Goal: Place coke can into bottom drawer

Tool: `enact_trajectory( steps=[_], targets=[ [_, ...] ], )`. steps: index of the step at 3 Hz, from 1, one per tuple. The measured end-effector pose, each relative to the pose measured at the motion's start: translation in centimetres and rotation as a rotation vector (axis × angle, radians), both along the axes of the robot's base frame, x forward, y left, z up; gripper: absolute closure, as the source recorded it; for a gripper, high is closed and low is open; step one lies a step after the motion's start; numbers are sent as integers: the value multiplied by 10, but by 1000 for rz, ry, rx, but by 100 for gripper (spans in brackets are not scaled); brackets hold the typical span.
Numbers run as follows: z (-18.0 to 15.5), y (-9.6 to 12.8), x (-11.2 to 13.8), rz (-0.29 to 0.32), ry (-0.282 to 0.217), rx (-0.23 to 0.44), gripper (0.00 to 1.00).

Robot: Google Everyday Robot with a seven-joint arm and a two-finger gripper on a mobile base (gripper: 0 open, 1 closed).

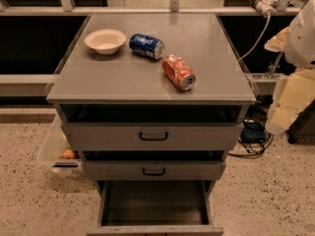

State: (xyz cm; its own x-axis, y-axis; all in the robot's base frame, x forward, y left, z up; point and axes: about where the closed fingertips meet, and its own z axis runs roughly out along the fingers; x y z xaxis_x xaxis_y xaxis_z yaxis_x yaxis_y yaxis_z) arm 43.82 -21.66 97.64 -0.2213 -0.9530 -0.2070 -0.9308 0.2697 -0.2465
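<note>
Camera view: the small red-orange metal coke can (178, 72) lies sideways on the flat grey cabinet top (118, 77). The deep grey bottom drawer (154, 204) stands pulled out, ready for it. The pale gripper (290, 102) hangs far right, open.

On the cabinet top (118, 80) lies the coke can (178, 72) — gripper (290, 101) far right.
</note>
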Motion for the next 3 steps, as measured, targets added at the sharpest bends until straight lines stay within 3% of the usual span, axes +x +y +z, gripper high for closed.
enact_trajectory(
  steps=[1, 2, 3],
  targets=[
    [0, 0, 0, 0, 0, 0, 0],
    [-10, 6, 33, -19, -17, 48, 0],
    [-46, 19, 103, -74, 3, 188, 0]
  ],
)
